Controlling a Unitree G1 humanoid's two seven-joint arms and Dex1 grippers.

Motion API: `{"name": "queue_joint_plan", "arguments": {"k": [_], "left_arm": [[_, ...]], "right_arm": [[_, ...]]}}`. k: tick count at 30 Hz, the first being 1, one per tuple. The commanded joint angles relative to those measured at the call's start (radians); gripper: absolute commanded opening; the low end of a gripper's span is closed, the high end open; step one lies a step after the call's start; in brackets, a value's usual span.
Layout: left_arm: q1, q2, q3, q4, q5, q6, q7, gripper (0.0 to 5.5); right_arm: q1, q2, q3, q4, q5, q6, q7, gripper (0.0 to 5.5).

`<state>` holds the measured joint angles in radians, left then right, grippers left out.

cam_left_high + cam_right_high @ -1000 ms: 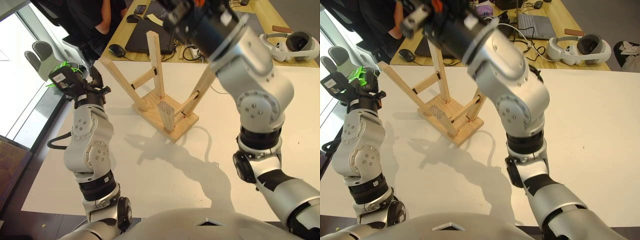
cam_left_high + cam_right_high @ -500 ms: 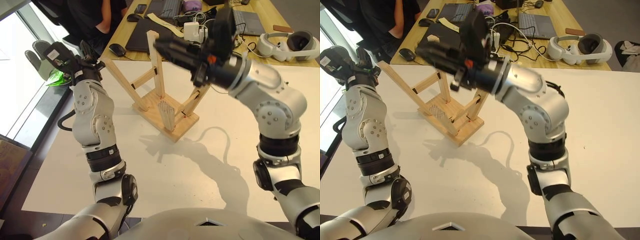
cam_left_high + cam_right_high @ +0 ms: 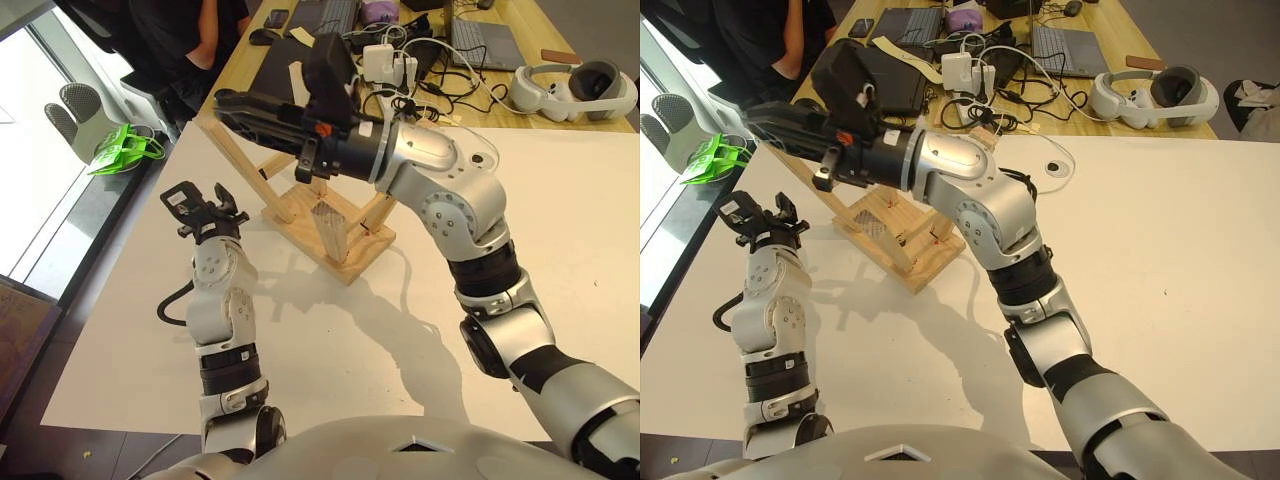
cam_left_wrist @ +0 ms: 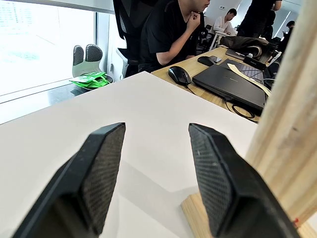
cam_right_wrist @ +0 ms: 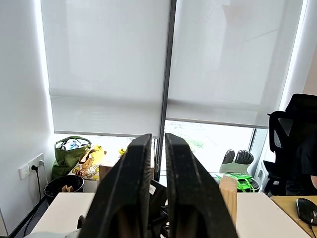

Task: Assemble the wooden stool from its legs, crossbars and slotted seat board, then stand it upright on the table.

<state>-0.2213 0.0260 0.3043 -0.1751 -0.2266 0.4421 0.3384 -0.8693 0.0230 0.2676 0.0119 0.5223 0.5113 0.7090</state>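
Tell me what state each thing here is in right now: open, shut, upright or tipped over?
Wooden stool, assembled, upside down on the white table, legs pointing up.
Left end effector, open, empty, low beside the stool.
Right end effector, shut, gripping nothing, by the top of one stool leg.
Black laptop, lid closed.

Holds left gripper low, pointing forward, on a near-level left forearm, fingers spread well apart. Keeps right arm bent at the elbow, reaching across, with right gripper level above and beyond the left one, fingers nearly touching.
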Motion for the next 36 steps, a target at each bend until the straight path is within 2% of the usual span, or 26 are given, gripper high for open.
{"name": "queue_joint_plan", "arguments": {"k": [1,5,10,17,20,23,25,32,34,36], "left_arm": [[-0.108,0.045,0.04,0.104,0.001,-0.047,-0.016,2.35],[-0.161,0.066,0.078,0.169,-0.004,-0.088,-0.02,2.35],[-0.164,0.074,0.116,0.193,-0.006,-0.115,-0.017,2.35],[-0.139,0.067,0.139,0.154,-0.004,-0.11,-0.008,2.35],[-0.123,0.061,0.144,0.132,-0.003,-0.101,-0.001,2.35],[-0.108,0.054,0.145,0.11,-0.003,-0.091,0.007,2.35],[-0.096,0.049,0.144,0.095,-0.004,-0.084,0.01,2.35],[-0.059,0.049,0.143,0.05,-0.007,-0.05,0.008,2.35],[-0.05,0.05,0.141,0.04,-0.006,-0.036,0.006,2.35],[-0.038,0.051,0.142,0.024,-0.006,-0.023,0.004,2.35]], "right_arm": [[-0.049,-0.002,0.014,0.018,0.001,0.051,0.042,0.47],[0.016,-0.056,0.093,-0.046,-0.013,0.099,0.114,0.47],[-0.07,-0.029,0.032,0.017,0.002,0.095,0.116,0.47],[0.027,-0.172,0.197,-0.119,-0.003,0.137,0.351,0.47],[0.064,-0.296,0.292,-0.149,-0.117,0.008,0.469,0.47],[0.07,-0.356,0.333,-0.078,-0.265,-0.164,0.473,0.47],[0.058,-0.374,0.323,0.006,-0.347,-0.265,0.443,0.47],[0.007,-0.396,0.221,0.248,-0.444,-0.414,0.394,0.47],[0.015,-0.393,0.173,0.224,-0.397,-0.389,0.412,0.47],[0.018,-0.357,0.087,0.14,-0.262,-0.257,0.415,0.47]]}}
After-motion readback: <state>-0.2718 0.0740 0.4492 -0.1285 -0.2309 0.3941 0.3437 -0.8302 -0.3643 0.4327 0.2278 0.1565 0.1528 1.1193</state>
